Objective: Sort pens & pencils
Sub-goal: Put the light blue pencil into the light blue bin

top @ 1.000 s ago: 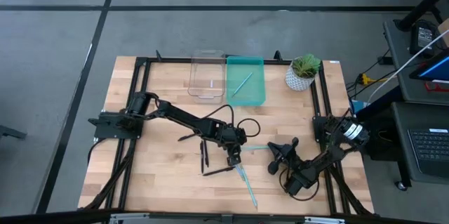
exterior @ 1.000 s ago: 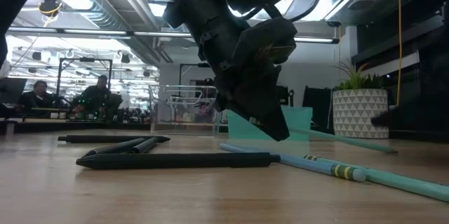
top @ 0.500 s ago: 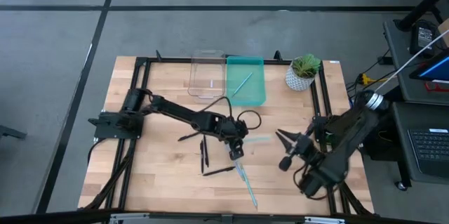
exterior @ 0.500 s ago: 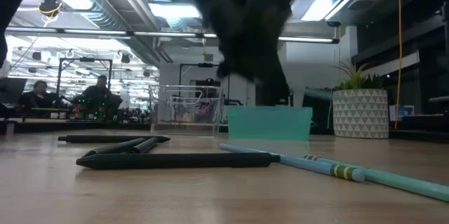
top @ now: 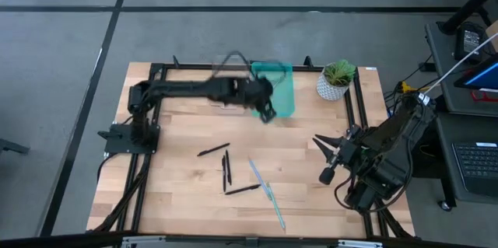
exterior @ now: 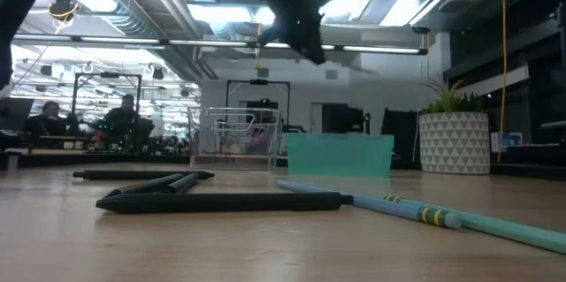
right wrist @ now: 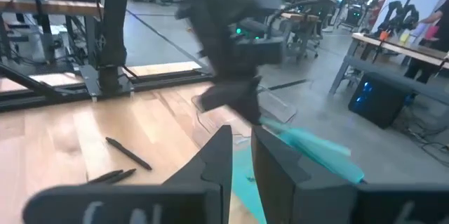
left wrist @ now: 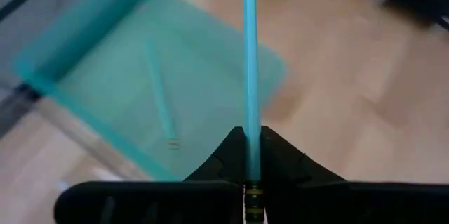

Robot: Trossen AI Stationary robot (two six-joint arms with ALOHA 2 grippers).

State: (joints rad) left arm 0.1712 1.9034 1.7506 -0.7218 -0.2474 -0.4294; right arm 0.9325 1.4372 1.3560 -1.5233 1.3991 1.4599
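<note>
Table (top: 179, 127): light wooden top with a black frame along its sides; its near edge is cut off in the high view.

Left arm (top: 187, 90): stretched across the far half of the table, motion-blurred. Left gripper (top: 267, 112) hangs over the near edge of the teal tray (top: 284, 100); its fingers (left wrist: 277, 161) are pinched tight on a teal pencil (left wrist: 249, 62), whose length runs forward over the tray. The pencil's far end is cut off at the wrist picture's edge.

Right arm (top: 381, 155): raised at the table's right side. Right gripper (top: 325, 158) is in the air with nothing seen between its fingers (right wrist: 217, 161), which stand a narrow gap apart.

Clear tray (top: 227, 85): beside the teal tray, largely hidden by the left arm.

Potted plant (top: 336, 79): far right corner, white patterned pot.

Teal tray contents: one teal stick (left wrist: 160, 97) lying flat inside.

Black pens (top: 226, 169): four near the table's middle, left of centre, loosely grouped; two overlap in the low view and are hard to separate.

Teal and blue pencils on table (top: 264, 190): lying end to end towards the near edge; exact count unclear.

People (exterior: 84, 121): seated far back in the room, indistinct.
</note>
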